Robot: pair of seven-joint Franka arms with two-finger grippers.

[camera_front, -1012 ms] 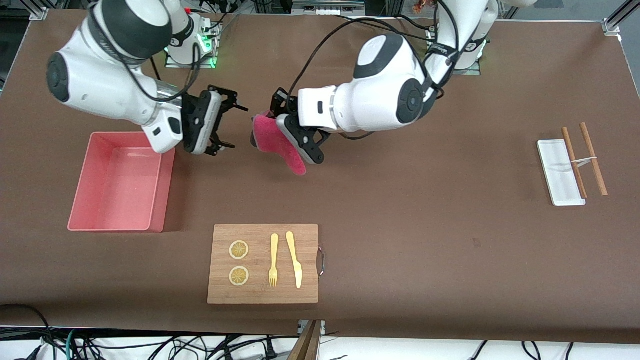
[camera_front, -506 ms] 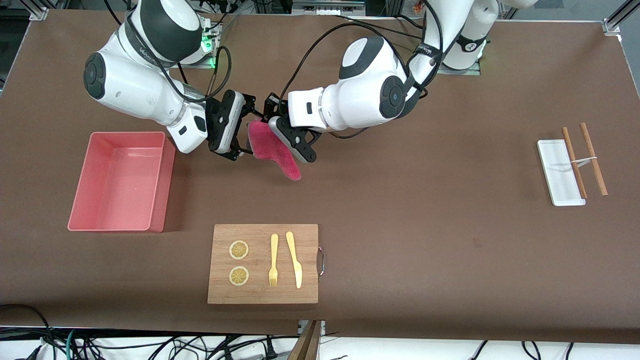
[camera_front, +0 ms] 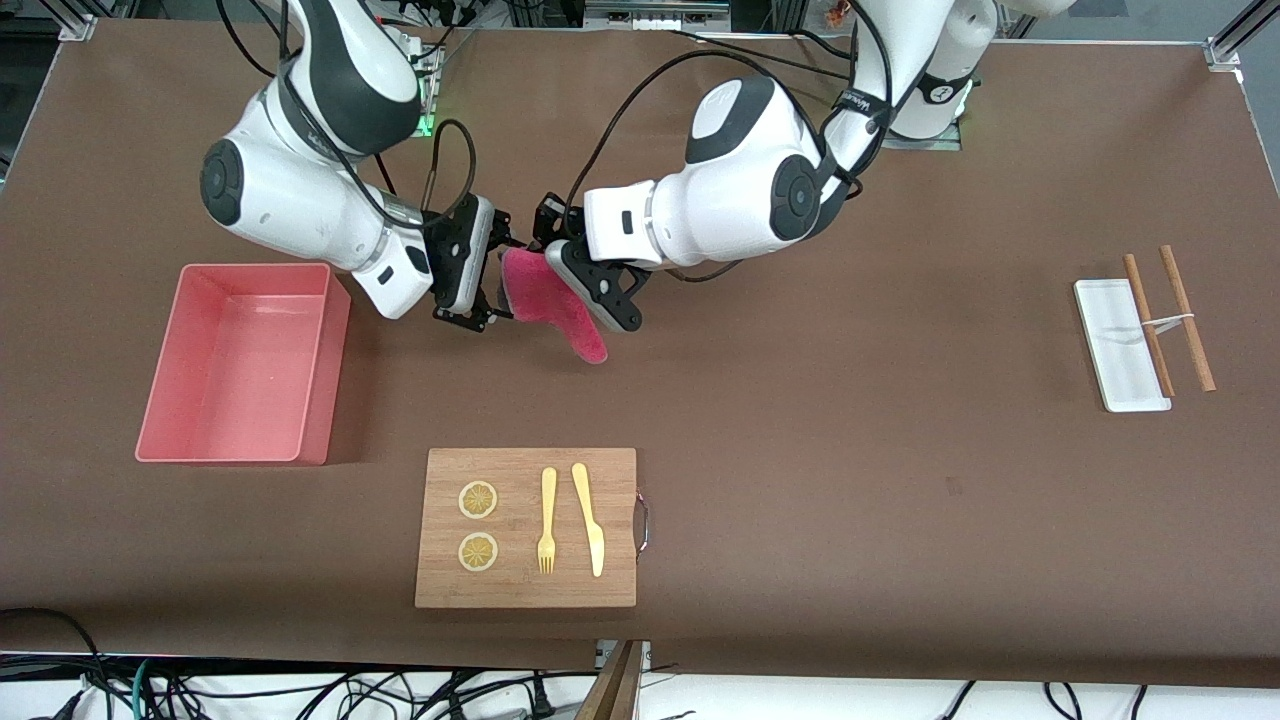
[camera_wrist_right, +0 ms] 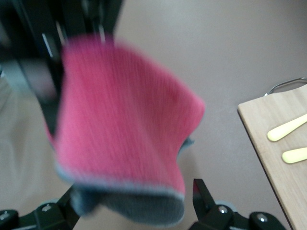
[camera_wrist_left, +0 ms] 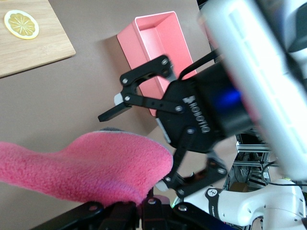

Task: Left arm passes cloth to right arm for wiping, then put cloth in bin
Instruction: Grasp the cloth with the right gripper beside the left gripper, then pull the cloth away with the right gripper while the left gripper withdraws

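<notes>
Brown matting covers the table (camera_front: 800,420). Above it, beside the salmon-pink rectangular plastic bin (camera_front: 240,362), the left gripper (camera_front: 560,262) pinches the crimson-pink folded cloth (camera_front: 553,312) (grey backing showing), while the right gripper's (camera_front: 492,282) spread fingers straddle its edge.

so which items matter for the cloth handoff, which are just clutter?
In play: crimson-pink folded cloth, salmon-pink plastic bin, left claw gripping cloth, right claw open around it.
Clutter: wooden cutting board, narrow white tray.
</notes>
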